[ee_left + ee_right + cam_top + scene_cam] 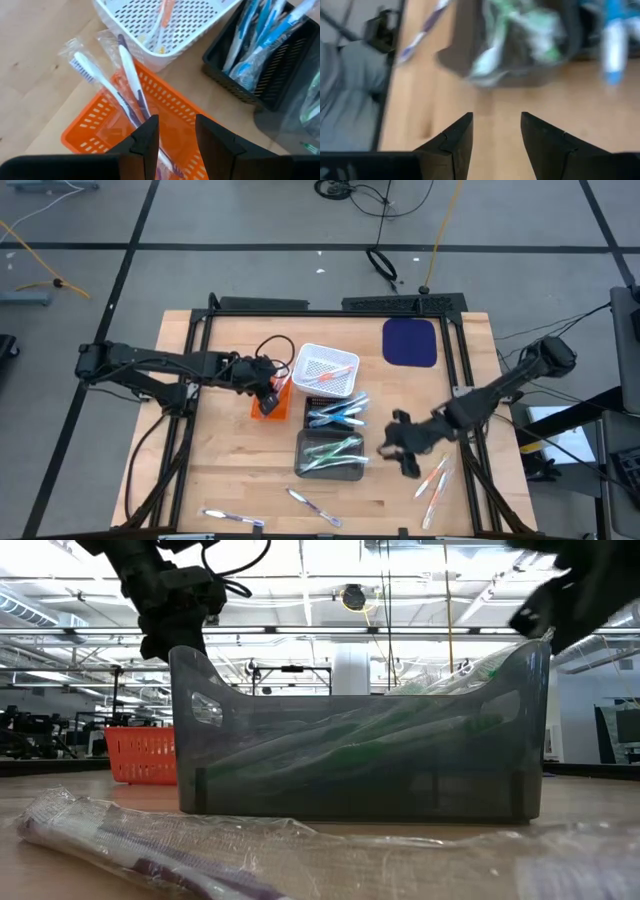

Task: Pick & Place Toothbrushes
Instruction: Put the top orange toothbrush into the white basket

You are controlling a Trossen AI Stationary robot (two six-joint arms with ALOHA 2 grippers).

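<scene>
1. Left gripper [268,388] sits over the orange basket [271,401], left of the white basket [326,370]. Fingers [148,137] parted, nothing between them.
2. Two wrapped purple toothbrushes [131,80] lie in the orange basket, heads sticking out over its rim and only one of them close to the white basket's wall.
3. An orange toothbrush [322,376] lies in the white basket.
4. Black tray [335,411] holds blue toothbrushes [338,412]; the grey bin [329,454] just below it in the high view holds green toothbrushes [330,450].
5. Right gripper [402,449] is over bare worktop [220,465] just right of the grey bin. Jaws spread apart, empty.
6. Loose orange toothbrushes [434,480] lie on the worktop by the right gripper, near the right edge.
7. Two more wrapped toothbrushes [314,507] lie at the near edge; one has purple accents, the other's colour I cannot tell.
8. Dark blue pad [410,342] sits at the far right corner.
</scene>
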